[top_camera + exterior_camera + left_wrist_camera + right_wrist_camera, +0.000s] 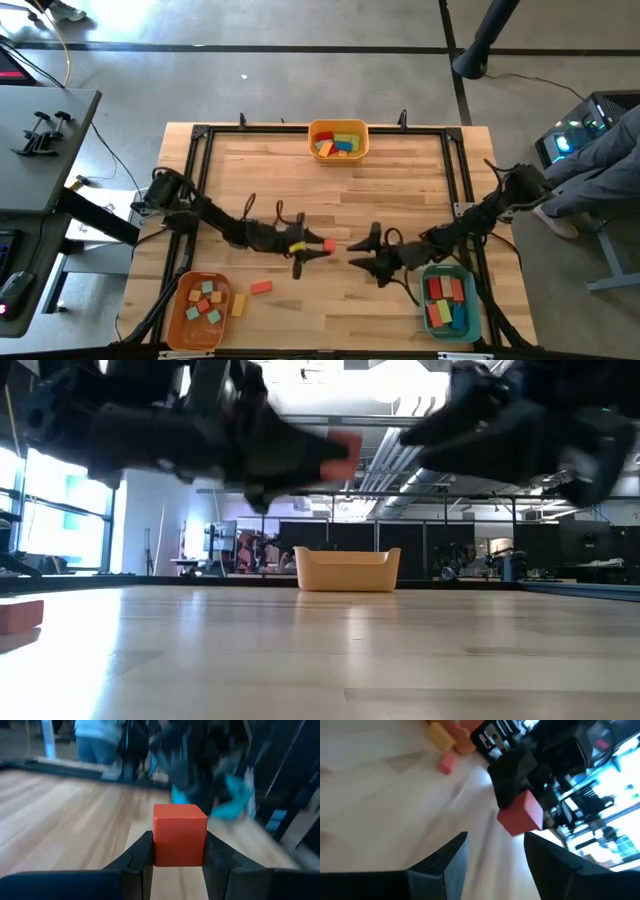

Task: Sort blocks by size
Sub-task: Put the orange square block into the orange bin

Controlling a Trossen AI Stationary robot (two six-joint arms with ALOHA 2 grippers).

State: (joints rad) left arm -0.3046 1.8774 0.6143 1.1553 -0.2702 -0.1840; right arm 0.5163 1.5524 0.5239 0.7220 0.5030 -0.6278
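Note:
A red cube block (pixel 179 834) sits between the fingers of my left gripper (pixel 322 246), which reaches in from the table's left, near the table's middle. The cube also shows in the high view (pixel 329 244), the low view (pixel 341 454) and the right wrist view (pixel 522 813). My right gripper (pixel 358 253) stands open just right of it, its fingers (pixel 451 851) pointing at the cube with nothing between them. Loose on the table lie a red block (pixel 261 287) and a yellow block (pixel 239 304). My left gripper pinches the red cube by two opposite side faces (pixel 159 847) between its two fingers. The fingers come in roughly level from the table's left. The cube is lifted clear of the table and sits upright, one flat face turned toward my right gripper.
A yellow bin (pixel 338 128) with blocks stands at the far edge, an orange bin (pixel 180 318) at the near left, and a teal bin (pixel 472 300) at the near right. A person's legs (pixel 600 165) show beyond the table's right edge.

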